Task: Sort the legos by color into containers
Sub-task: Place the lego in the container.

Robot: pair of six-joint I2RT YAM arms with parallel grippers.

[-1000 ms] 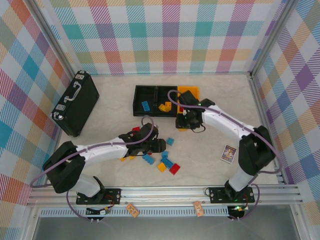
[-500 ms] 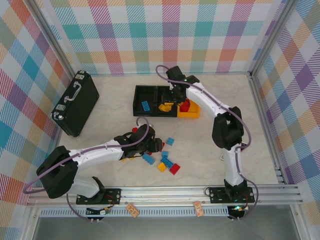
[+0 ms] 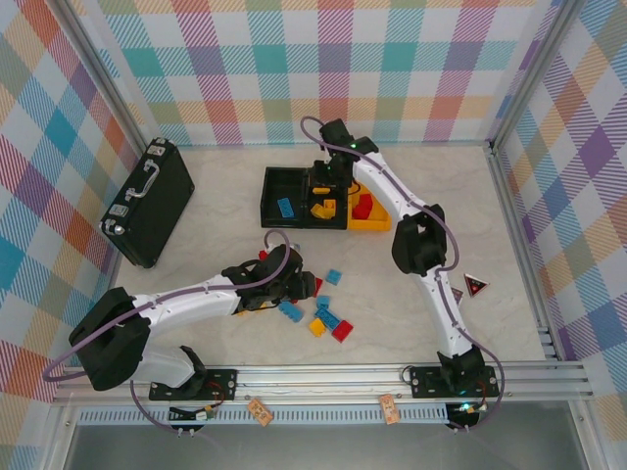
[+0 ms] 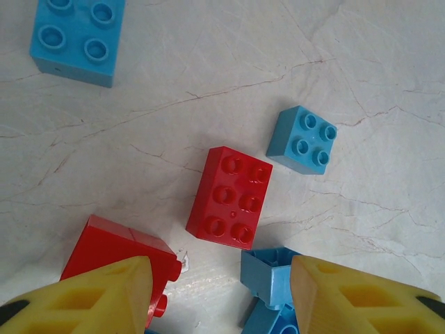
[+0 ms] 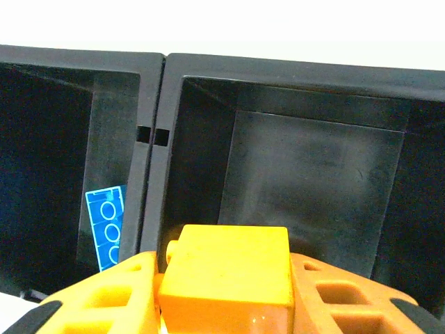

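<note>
Several studded plastic bricks (image 3: 364, 208) lie in the joined row of three plastic bins (image 3: 266, 192) (one colour each), but a loose cluster (image 3: 328, 315) waits on its near side. Above its middle bin (image 5: 278, 73) the right gripper (image 5: 222, 292) pinches a yellow-orange brick (image 5: 226, 264); the left gripper (image 4: 221, 289), jaws spread, hovers over the cluster.

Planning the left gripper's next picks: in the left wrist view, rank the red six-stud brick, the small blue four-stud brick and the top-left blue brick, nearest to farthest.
1. Red six-stud brick, centre, just ahead of the left gripper.
2. Small blue four-stud brick, upper right.
3. Top-left blue brick, cut by the frame's corner.
</note>
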